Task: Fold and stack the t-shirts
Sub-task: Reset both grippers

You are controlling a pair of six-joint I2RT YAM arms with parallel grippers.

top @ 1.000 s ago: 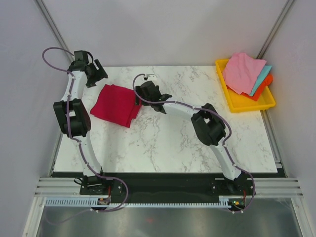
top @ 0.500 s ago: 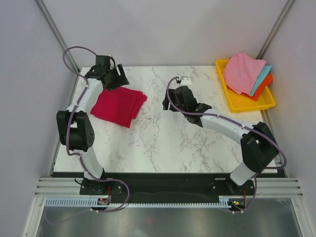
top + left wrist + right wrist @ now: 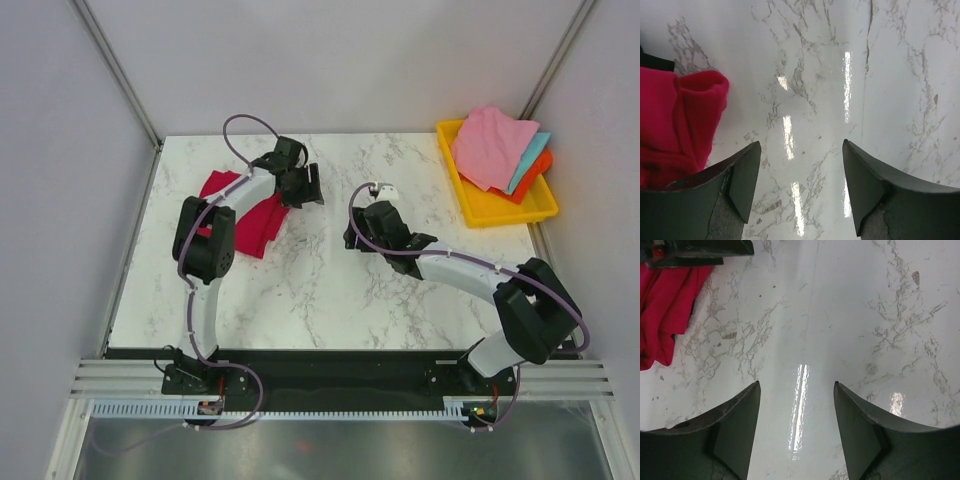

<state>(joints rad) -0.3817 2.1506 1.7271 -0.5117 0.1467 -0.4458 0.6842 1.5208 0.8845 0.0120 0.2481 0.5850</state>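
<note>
Left fingers (image 3: 303,188) hovering spread over worktop (image 3: 330,290), just right of folded red shirt (image 3: 255,222); right fingers (image 3: 362,238) hanging spread mid-worktop, pinching nothing; shirt lying back-left, partly under my left arm.

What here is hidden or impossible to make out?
Top view: the left arm covers part of the crimson folded cloth pile; layer count unclear.
Left wrist view: that pile runs off the left edge.
Top view: a pink cloth hides most of the teal cloth and orange cloth in the yellow tray.
</note>
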